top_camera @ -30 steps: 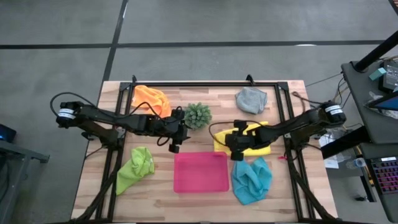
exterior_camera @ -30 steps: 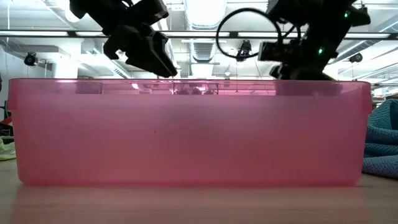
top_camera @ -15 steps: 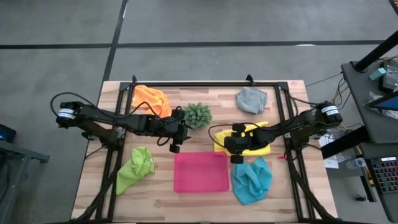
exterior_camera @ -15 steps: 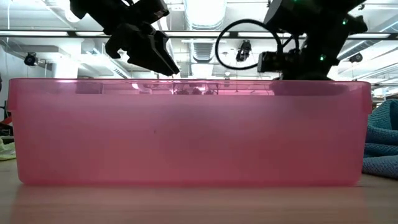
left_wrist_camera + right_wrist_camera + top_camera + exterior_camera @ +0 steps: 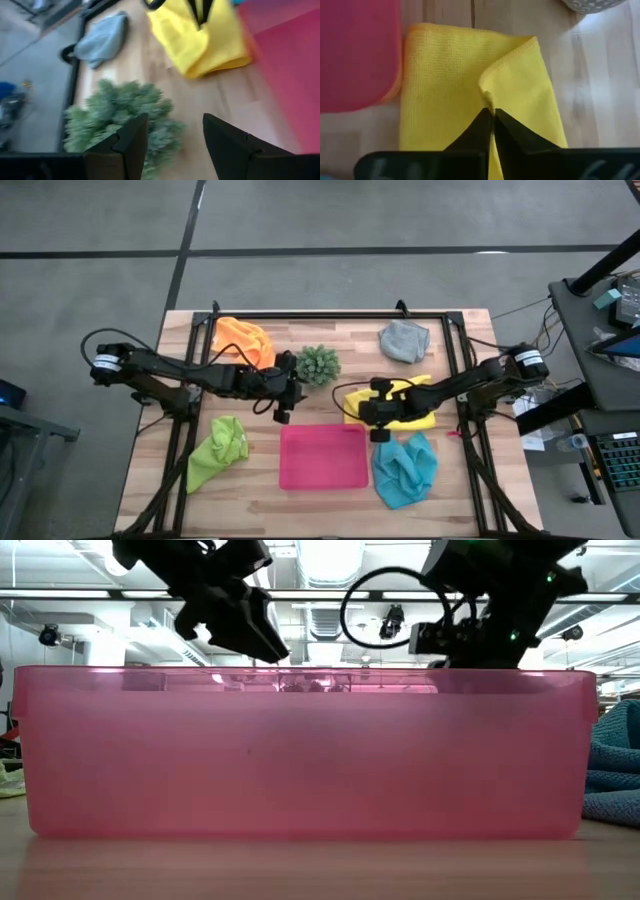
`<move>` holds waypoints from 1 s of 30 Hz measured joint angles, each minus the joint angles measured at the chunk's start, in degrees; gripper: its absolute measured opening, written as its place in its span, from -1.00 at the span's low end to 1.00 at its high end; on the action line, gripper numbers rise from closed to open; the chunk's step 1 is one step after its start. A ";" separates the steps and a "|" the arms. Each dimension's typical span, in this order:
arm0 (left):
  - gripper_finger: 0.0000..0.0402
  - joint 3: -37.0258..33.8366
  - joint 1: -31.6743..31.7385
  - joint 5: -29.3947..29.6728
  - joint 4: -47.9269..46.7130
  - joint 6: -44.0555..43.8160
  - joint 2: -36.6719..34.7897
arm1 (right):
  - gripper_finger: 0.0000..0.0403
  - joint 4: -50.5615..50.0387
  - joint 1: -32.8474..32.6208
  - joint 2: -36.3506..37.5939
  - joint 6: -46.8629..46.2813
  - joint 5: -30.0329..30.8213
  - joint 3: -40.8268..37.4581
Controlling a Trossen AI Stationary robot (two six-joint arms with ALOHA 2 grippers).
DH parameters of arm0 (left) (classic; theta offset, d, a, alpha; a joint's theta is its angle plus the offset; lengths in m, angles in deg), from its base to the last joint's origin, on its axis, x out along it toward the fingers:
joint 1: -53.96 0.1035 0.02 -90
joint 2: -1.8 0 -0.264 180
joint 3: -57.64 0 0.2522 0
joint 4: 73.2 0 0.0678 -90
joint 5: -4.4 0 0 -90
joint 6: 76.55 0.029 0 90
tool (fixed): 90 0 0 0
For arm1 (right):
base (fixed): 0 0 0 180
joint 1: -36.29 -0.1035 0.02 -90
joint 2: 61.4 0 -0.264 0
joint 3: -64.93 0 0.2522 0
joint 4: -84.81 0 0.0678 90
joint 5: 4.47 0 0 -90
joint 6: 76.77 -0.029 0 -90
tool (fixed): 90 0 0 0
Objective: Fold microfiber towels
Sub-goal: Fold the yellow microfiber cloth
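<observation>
The yellow towel (image 5: 418, 410) lies folded on the table, right of the pink tray (image 5: 322, 456). My right gripper (image 5: 362, 412) is shut at the towel's left part, where a raised fold (image 5: 490, 87) runs up to its fingertips. My left gripper (image 5: 298, 388) hangs open above bare wood beside the green plant (image 5: 318, 365), with nothing between its fingers (image 5: 131, 142). The orange towel (image 5: 243, 338), grey towel (image 5: 404, 340), lime green towel (image 5: 218, 448) and light blue towel (image 5: 404, 470) lie crumpled on the table. My right gripper pinches the yellow towel's upper layer at a raised edge (image 5: 488, 100) between its two fingertips. The fingers slant down at it from the table's right. The rest of the towel lies flat on the wood. One layer or several, I cannot tell.
The pink tray's near wall (image 5: 300, 750) fills the low view and hides the table behind it. A black frame (image 5: 330, 314) runs along the far edge and down both sides. Bare wood shows between the plant and the yellow towel.
</observation>
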 joint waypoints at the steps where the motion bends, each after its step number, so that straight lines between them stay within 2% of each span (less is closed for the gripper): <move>1: -0.14 0.00 0.00 0.99 0.23 0.43 0.00 | -0.95 -1.48 0.00 0.81 -0.57 -0.03 0.41; 3: -0.14 0.00 0.12 1.61 0.32 1.55 0.00 | -0.95 -5.33 0.01 2.39 -1.87 -1.46 1.53; 10: -0.14 -0.04 0.44 1.70 0.35 2.93 0.00 | -0.96 -17.97 -0.02 6.69 -9.90 -20.05 6.97; 15: -0.14 -0.07 0.68 1.77 0.32 2.93 0.00 | -0.96 -23.52 -0.02 7.42 -15.54 -27.25 10.13; 23: -0.14 -0.37 0.77 1.79 0.34 2.93 0.00 | -0.96 -23.04 -0.13 7.38 -15.02 -27.02 11.62; 30: -0.14 -0.96 0.79 1.79 0.48 2.94 0.00 | -0.96 -20.79 -0.15 7.33 -19.41 -26.65 5.73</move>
